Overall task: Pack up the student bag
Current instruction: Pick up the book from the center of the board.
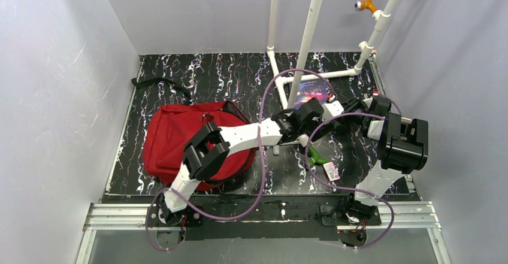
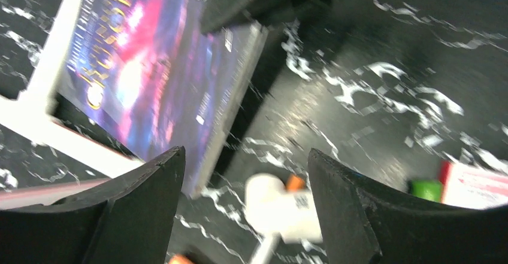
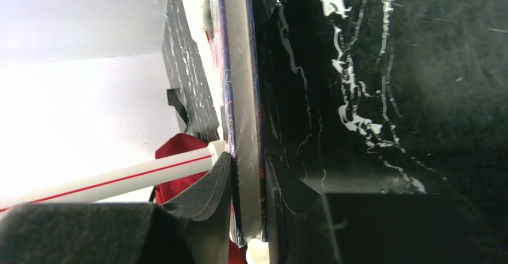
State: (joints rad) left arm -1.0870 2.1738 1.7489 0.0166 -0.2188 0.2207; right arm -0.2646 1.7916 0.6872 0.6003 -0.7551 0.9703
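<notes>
Black marbled surface (image 1: 239, 78): right hand (image 3: 245, 186) pinches the book (image 2: 150, 66) by its edge, probably to lift it for packing. Beside the book, left hand (image 2: 245, 156) hovers spread, likely ready to support. Well left of the book lies the student bag (image 1: 174, 132), apart from both hands.

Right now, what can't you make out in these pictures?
- student bag: top view, the left arm crosses it, so its opening is hidden.
- book: title blurred in left wrist view, too small in top view, edge-on in right wrist view.
- green item: left wrist view, blurred and partly behind the left claw.
</notes>
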